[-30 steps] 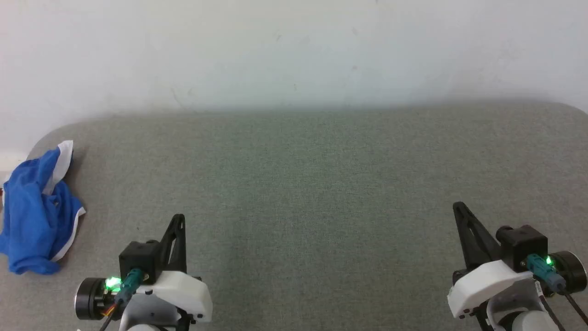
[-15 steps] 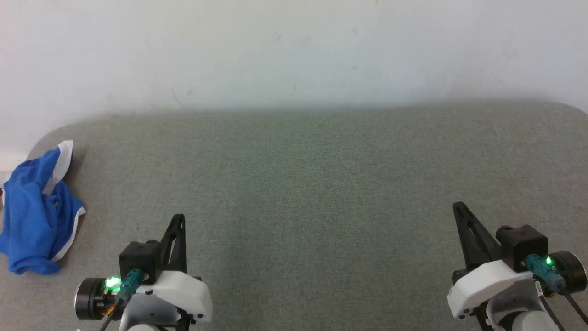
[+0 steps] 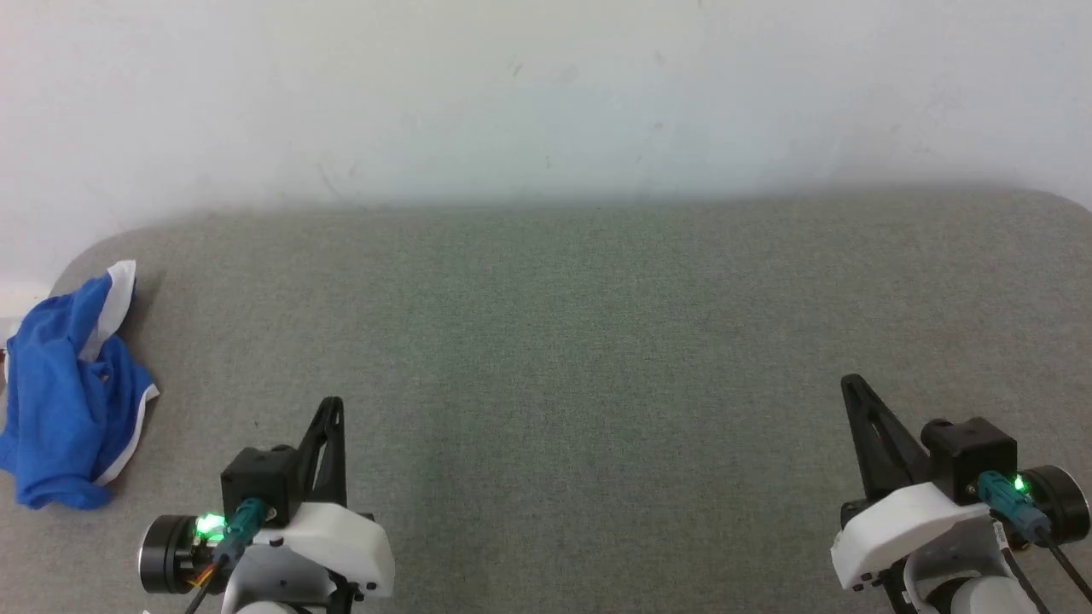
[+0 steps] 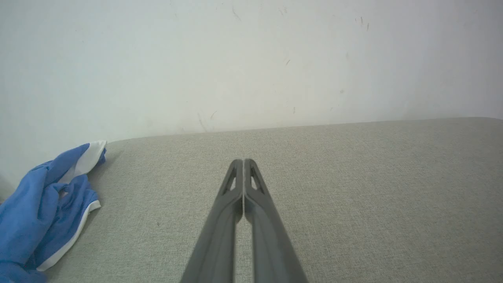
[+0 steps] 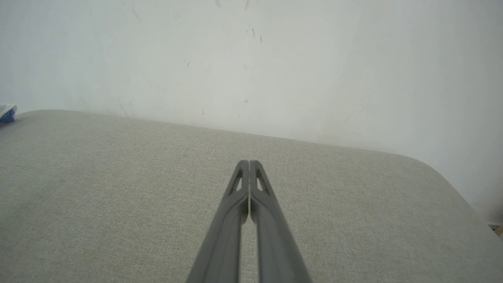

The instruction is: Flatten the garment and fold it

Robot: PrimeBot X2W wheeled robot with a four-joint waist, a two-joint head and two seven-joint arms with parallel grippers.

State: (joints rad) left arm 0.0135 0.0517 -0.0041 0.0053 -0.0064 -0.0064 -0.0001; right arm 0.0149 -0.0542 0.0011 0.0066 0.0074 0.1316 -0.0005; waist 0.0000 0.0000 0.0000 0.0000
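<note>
The garment [image 3: 68, 396], bright blue with white trim, lies crumpled in a heap at the far left edge of the grey table [image 3: 580, 341]. The left wrist view has the garment [image 4: 43, 216] at its lower left, and a small corner of the garment [image 5: 7, 113] peeks in at the left edge of the right wrist view. My left gripper [image 3: 331, 405] hovers at the lower left, shut with nothing in it, well to the right of the heap. My right gripper [image 3: 850, 384] sits at the lower right, also shut and empty. Both pairs of fingers meet at their tips: left gripper [image 4: 243, 162], right gripper [image 5: 248, 162].
A pale wall [image 3: 546, 94] rises directly behind the table's far edge. The table's corners are rounded at the far left and far right. Grey fabric surface stretches wide between the two grippers.
</note>
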